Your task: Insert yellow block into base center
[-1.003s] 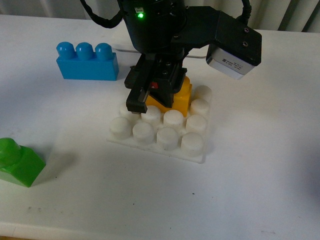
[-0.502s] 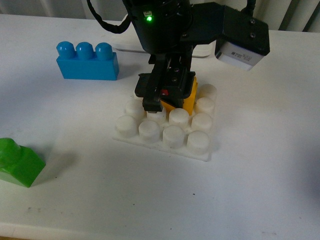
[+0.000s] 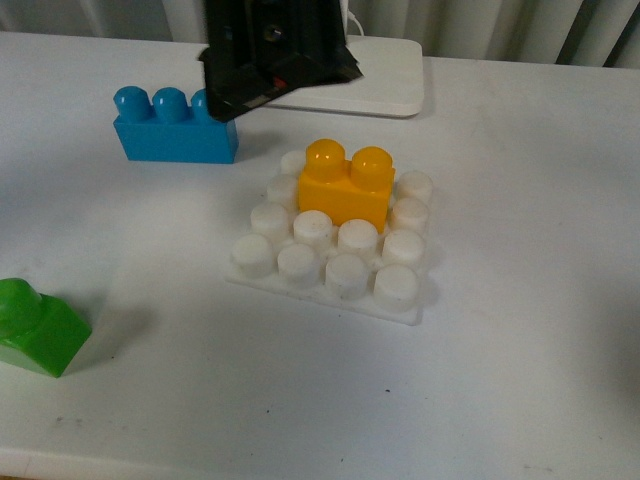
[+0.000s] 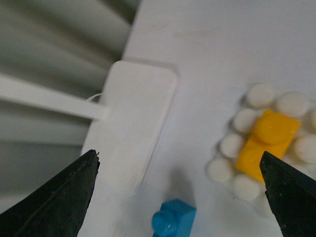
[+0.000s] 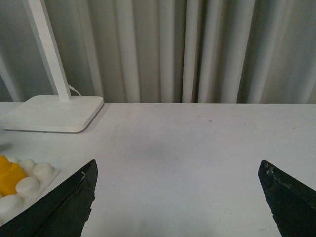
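Far left of the base (image 3: 322, 285), at the edge of the overhead view, you have a green brick (image 3: 35, 325) lying apart from everything. Nearer, left and behind the base, a blue brick (image 3: 172, 125) with three studs stands upright. Above it hangs a black part of the left arm; its claw (image 4: 180, 195) shows only in the left wrist view, where you see both dark fingertips (image 4: 59, 197) spread wide with nothing between them, high over the base. On the base itself, the yellow block (image 3: 346, 184) sits among the inner studs, toward the rear rows, white studs showing on all sides of it; seating depth not clear from these views. Behind the base lies a white slab (image 3: 345, 90) with an upright post. Right claw (image 5: 180, 200): fingers wide apart, holding nothing, low over bare tabletop to the right of the base.
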Action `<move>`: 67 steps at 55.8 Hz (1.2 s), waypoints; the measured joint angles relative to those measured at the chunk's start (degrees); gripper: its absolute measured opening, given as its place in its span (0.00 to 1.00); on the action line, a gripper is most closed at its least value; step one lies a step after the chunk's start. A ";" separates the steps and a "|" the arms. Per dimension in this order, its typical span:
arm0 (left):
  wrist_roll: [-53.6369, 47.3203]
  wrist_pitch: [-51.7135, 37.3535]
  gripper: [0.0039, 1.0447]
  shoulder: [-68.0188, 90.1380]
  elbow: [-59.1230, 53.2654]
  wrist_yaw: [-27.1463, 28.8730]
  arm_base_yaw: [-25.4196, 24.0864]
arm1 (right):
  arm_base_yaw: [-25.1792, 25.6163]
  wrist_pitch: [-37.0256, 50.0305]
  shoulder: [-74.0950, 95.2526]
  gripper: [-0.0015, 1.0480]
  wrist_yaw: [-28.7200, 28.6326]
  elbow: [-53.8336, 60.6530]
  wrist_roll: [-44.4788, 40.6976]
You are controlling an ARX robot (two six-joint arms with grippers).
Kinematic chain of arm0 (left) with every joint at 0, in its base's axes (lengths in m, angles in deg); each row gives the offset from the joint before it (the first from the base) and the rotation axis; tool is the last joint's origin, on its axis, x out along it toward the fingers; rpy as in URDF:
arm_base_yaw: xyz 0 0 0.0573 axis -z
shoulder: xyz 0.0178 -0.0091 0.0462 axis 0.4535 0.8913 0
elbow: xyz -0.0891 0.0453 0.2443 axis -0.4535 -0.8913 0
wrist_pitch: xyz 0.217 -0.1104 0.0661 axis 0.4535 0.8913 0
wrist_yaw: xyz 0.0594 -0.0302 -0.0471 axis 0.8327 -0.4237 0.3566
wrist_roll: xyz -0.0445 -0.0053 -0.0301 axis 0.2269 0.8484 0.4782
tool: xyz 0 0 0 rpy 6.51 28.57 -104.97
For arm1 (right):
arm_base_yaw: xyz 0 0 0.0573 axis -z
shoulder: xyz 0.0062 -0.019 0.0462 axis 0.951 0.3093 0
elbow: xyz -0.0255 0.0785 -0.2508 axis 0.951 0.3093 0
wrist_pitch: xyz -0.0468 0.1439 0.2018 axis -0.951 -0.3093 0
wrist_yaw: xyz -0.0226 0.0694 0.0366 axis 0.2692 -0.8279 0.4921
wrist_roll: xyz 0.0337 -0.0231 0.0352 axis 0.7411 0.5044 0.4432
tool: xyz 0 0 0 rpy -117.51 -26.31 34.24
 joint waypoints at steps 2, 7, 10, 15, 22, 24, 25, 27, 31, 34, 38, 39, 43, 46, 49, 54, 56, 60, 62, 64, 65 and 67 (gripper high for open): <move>3.96 -5.92 0.94 -3.23 -4.57 1.66 -1.18 | 0.00 0.00 0.00 0.91 0.00 0.00 0.00; 11.80 -17.07 0.94 -9.99 -13.51 6.29 -3.23 | 0.00 0.00 0.00 0.91 0.00 0.00 0.00; 16.04 -21.57 0.94 -13.64 -17.86 8.24 -4.13 | 0.00 0.00 0.00 0.91 0.00 0.00 0.00; 26.16 -28.33 0.94 -22.25 -26.75 12.20 -5.57 | 0.00 0.00 0.00 0.91 0.00 0.00 0.00; 38.95 -27.71 0.94 -34.38 -35.85 18.21 -6.01 | 0.00 0.00 0.00 0.91 0.00 0.00 0.00; 41.44 -26.91 0.94 -37.07 -37.48 19.65 -5.88 | 0.00 0.00 0.00 0.91 0.00 0.00 0.00; 43.19 -26.16 0.94 -39.19 -38.69 20.98 -5.79 | 0.00 0.00 0.00 0.91 0.00 0.00 0.00; 46.18 -24.02 0.94 -43.52 -40.76 23.67 -5.66 | 0.00 0.00 0.00 0.91 0.00 0.00 0.00; 52.76 -18.91 0.94 -51.06 -43.52 26.34 -5.90 | 0.00 0.00 0.00 0.91 0.00 0.00 0.00; 57.99 -15.74 0.94 -56.04 -45.16 27.08 -6.16 | 0.00 0.00 0.00 0.91 0.00 0.00 0.00; 61.88 -14.86 0.94 -59.56 -45.99 27.32 -6.36 | 0.00 0.00 0.00 0.91 0.00 0.00 0.00; 62.79 -14.86 0.94 -59.93 -45.94 27.32 -6.36 | 0.00 0.00 0.00 0.91 0.00 0.00 0.00; 64.50 -14.84 0.94 -60.22 -45.97 27.30 -6.36 | 0.00 0.00 0.00 0.91 -0.04 0.00 -0.02; 63.78 -15.67 0.90 -60.30 -46.31 28.85 -6.38 | 0.00 0.00 0.00 0.91 0.00 0.00 0.00; 62.07 -16.59 0.82 -61.05 -47.32 29.00 -7.17 | 0.00 0.00 0.00 0.91 0.00 0.00 0.00; 60.19 -16.57 0.66 -63.47 -49.57 26.91 -9.81 | 0.00 0.00 0.00 0.91 0.00 0.00 0.00; 59.84 -16.48 0.59 -64.54 -50.36 25.99 -11.02 | 0.00 0.00 0.00 0.91 0.00 0.00 0.00; 59.45 -16.13 0.47 -66.29 -51.52 24.06 -13.03 | 0.00 0.00 0.00 0.91 -0.04 0.00 0.00; 59.34 -15.98 0.42 -66.97 -52.00 23.32 -13.81 | 0.00 0.00 0.00 0.91 -0.02 0.00 0.00; 59.23 -15.67 0.35 -67.78 -52.61 22.36 -14.78 | 0.00 0.00 0.00 0.91 -0.02 0.00 0.00; 59.14 -15.52 0.31 -68.17 -52.89 21.88 -15.23 | 0.00 0.00 0.00 0.91 -0.02 0.00 0.00; 59.04 -15.30 0.26 -68.76 -53.29 21.27 -15.87 | 0.00 0.00 0.00 0.91 0.00 0.00 0.00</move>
